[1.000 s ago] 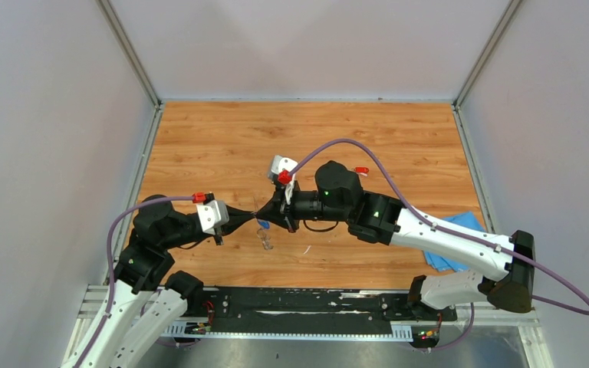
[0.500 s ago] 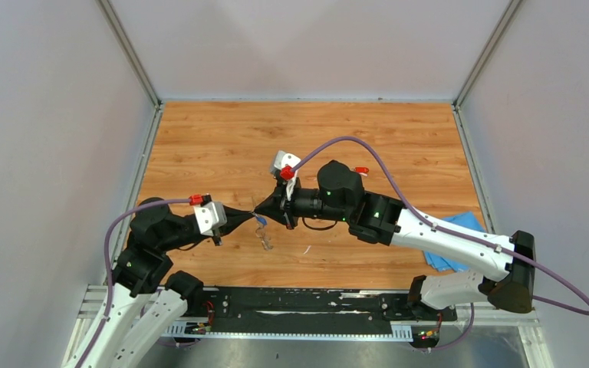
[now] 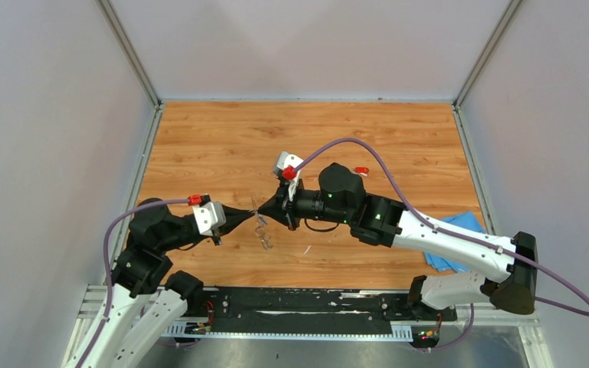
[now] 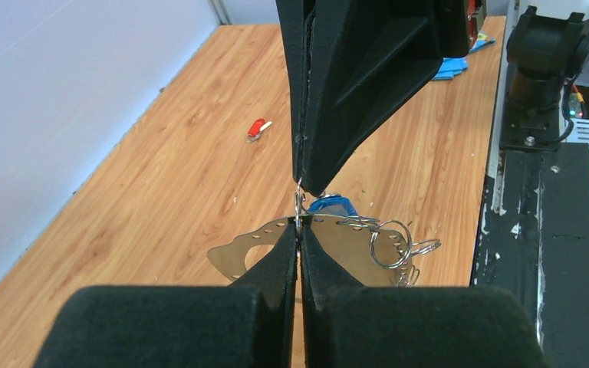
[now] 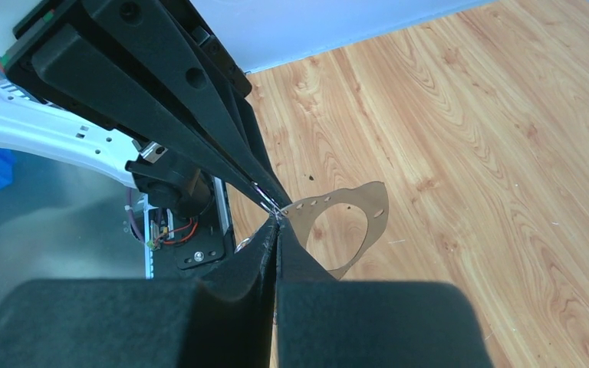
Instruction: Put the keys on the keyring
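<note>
My left gripper [image 3: 251, 213] and right gripper [image 3: 261, 210] meet tip to tip above the near middle of the table, both shut. The keyring [image 4: 239, 251], a flat grey metal piece with small holes along its rim, hangs at the tips of my left gripper [image 4: 299, 227], which pinches its top edge where a thin wire loop [image 4: 298, 204] sticks up. My right gripper [image 5: 276, 221] is shut on that wire loop, with the keyring [image 5: 362, 204] just beside it. The blue-headed key [image 4: 333, 205] hangs behind the tips. The red-headed key [image 3: 361, 170] lies apart on the table.
Several small wire rings [image 4: 392, 242] dangle on the keyring's right side. A blue cloth [image 3: 451, 247] lies under the right arm near the right edge. A thin white sliver [image 3: 307, 250] lies on the wood near the front rail [image 3: 299, 303].
The meeting point of the two grippers has crept slightly up and back. The blue key, seen below the tips half a second ago, still shows from above.
</note>
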Robot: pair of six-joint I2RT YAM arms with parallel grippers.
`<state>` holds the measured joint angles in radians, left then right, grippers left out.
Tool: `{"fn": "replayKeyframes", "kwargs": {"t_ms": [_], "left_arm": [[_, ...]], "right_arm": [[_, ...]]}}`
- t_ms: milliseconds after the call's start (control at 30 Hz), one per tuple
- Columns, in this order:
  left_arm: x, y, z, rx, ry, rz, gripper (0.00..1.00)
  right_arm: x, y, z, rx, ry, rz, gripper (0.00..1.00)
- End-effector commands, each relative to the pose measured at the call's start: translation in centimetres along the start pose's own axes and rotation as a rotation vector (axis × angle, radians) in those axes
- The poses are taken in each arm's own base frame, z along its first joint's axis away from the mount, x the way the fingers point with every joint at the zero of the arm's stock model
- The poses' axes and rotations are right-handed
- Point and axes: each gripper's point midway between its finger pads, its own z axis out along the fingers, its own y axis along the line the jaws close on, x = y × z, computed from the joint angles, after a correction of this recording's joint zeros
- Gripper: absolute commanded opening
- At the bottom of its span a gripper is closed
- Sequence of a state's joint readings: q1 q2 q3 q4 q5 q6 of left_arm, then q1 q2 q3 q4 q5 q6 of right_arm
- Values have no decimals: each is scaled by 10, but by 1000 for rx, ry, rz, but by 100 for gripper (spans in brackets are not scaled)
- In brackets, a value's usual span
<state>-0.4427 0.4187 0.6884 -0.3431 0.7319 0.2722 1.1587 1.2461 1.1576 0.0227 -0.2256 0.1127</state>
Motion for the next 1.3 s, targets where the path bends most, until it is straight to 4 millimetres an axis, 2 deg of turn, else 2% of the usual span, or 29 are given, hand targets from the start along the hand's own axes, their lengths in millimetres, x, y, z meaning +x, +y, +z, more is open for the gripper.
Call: {"fn": "replayKeyframes", "kwargs": {"t_ms": [0,467,700,800,867,933,1100,1267], "left_arm": [[-11,-2,-1,3,-45,25,0],[-22,-4,-1,14,-83,17,0],[-28,-4,-1,15,-104,-1,0],[-32,-5,-1,22,-115,-4,0],[-34,-8,-1,34,-124,-7,0],[-37,-10,-1,48,-132,-14,0],[-48,-21,-2,121,-158,-31,0],[-66,-33,-2,219,-191,-71,0]], "right_arm": [[-4,0,-5,26,-22,7,0],[5,-4,-8,51,-12,26,0],[6,2,-10,11,-16,38,1],[1,3,-15,1,-31,34,25],[-11,4,-22,-12,-62,17,37],[-21,5,-29,-30,-87,-13,45],[-39,11,-44,-106,-127,-116,53],[-48,22,-53,-251,-141,-195,54]]}}
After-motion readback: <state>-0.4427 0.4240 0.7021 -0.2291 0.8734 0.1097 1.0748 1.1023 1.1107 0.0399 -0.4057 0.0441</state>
